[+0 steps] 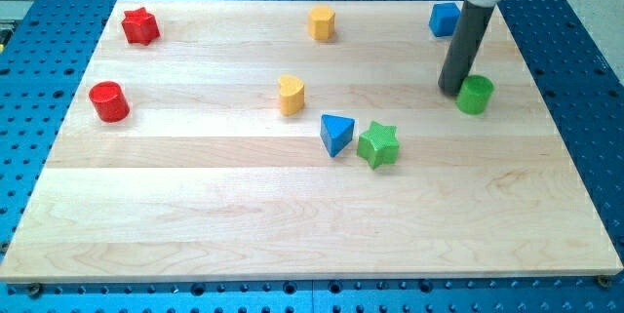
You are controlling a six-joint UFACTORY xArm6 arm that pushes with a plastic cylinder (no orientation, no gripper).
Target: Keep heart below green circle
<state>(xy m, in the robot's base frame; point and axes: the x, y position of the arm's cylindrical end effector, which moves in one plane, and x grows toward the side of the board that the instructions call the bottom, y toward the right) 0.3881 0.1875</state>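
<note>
**Heart sits far from the green circle; the placing is still to do**

Nearest the view's bottom, the wooden board (292, 245) lies bare across its lower half. Moving up, the green star (377, 144) and the blue triangle (336, 135) sit close together a little right of centre, the triangle on the star's left. Just above and to their left is the yellow heart (291, 95), one of the task's own things. On the view's left, at about the same depth, stands the red cylinder (109, 101).

Over on the view's right is the green circle (475, 95), level with the heart but well apart from it. My tip (450, 90) rests at the circle's left edge, touching it or very nearly so. The arm has no pincer at all, only the rod, so nothing is held or clamped.

Along the view's top edge stand the red star (140, 26), the yellow hexagon-like block (322, 22) and the blue cube (445, 19), the cube just behind the rod.

As I judge it, the task is not met: the heart lies beside the circle's row, not beneath it. What remains is either to bring the heart rightward and down under the circle, or to shift the circle leftward and up until it sits above the heart.
</note>
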